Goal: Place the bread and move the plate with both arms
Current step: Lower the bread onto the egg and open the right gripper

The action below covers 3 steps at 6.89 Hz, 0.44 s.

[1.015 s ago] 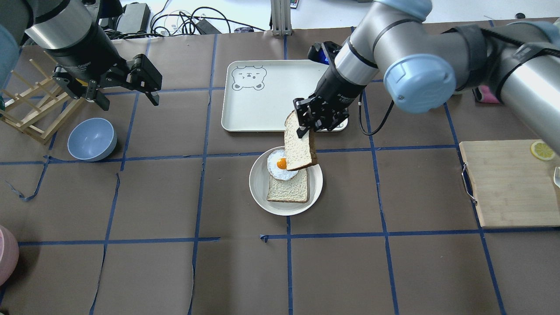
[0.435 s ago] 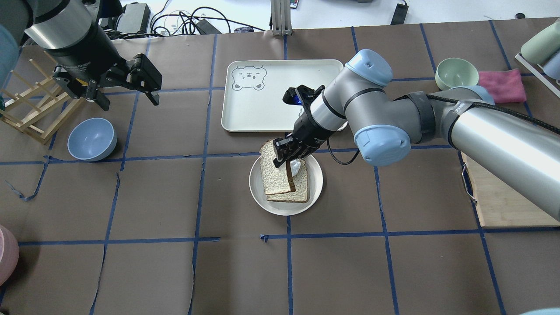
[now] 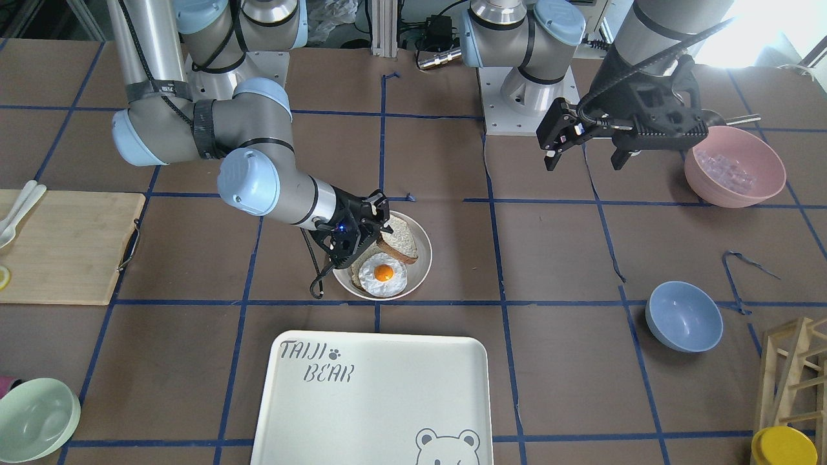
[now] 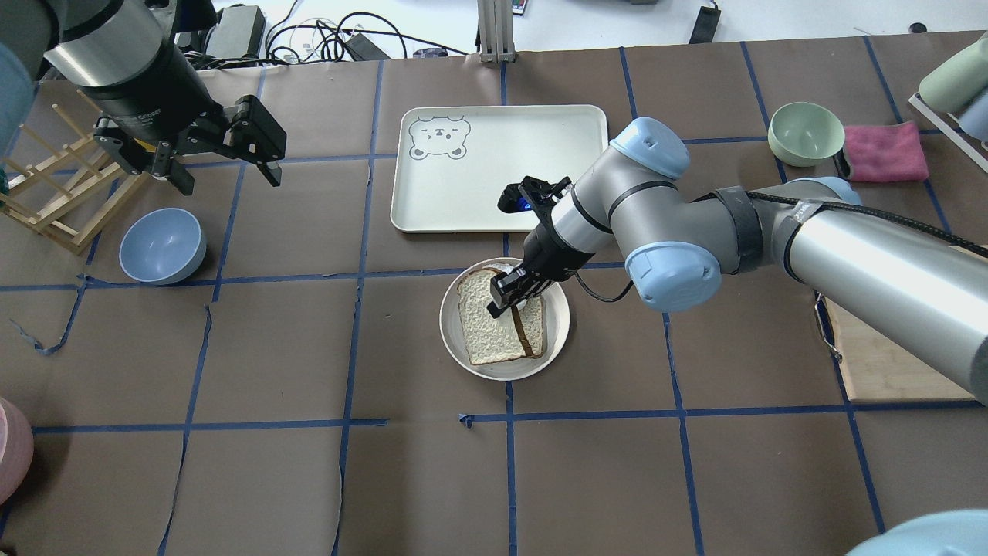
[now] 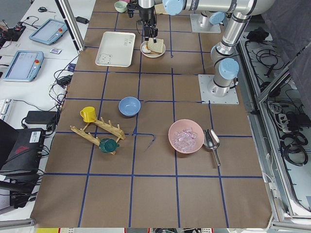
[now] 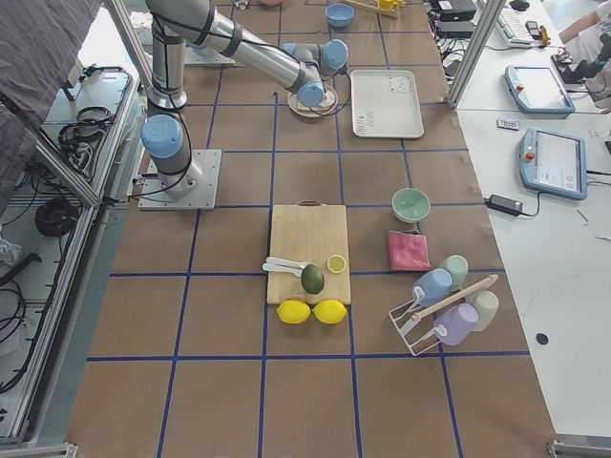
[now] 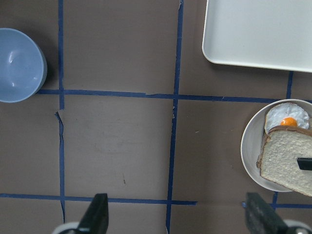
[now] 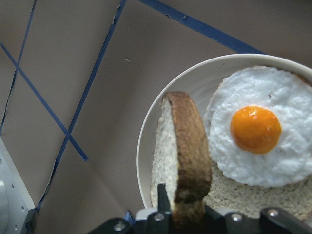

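Bread [image 4: 494,324] has dropped to the plate [image 4: 455,340]; my right gripper [image 4: 505,305] clamps it, left gripper [image 4: 229,183] hangs spread; I judge release next.

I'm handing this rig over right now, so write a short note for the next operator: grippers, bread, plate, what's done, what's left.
Right gripper: shut on the bread, holding it tilted over the plate, above a second slice and a fried egg.
Left gripper: open, empty, away from the plate.
Done: bread brought to the plate.
Left: lay it flat, release, then move the plate with both arms.
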Available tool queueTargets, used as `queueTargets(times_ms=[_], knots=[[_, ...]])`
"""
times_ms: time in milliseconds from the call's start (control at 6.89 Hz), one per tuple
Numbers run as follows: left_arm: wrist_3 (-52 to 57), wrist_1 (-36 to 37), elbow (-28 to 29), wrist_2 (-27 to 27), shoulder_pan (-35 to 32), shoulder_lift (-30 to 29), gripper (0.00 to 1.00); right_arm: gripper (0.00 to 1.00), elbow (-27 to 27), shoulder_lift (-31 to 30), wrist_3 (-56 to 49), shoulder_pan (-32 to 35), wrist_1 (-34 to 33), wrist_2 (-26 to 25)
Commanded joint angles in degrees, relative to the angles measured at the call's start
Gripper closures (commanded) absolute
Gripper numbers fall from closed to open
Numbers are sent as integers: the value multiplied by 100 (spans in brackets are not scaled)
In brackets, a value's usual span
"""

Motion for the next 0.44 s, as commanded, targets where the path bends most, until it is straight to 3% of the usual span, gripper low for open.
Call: queueTargets(times_ms=[0, 145, 290], knots=[[0, 0, -6, -9, 0, -5, 0, 76, 8, 56, -242, -55, -434, -11], [0, 0, -6, -18, 0, -5, 0, 19, -1, 100, -207, -64, -786, -38], [0, 0, -6, -26, 0, -13, 0, 0, -53, 100, -7, -116, -807, -81]])
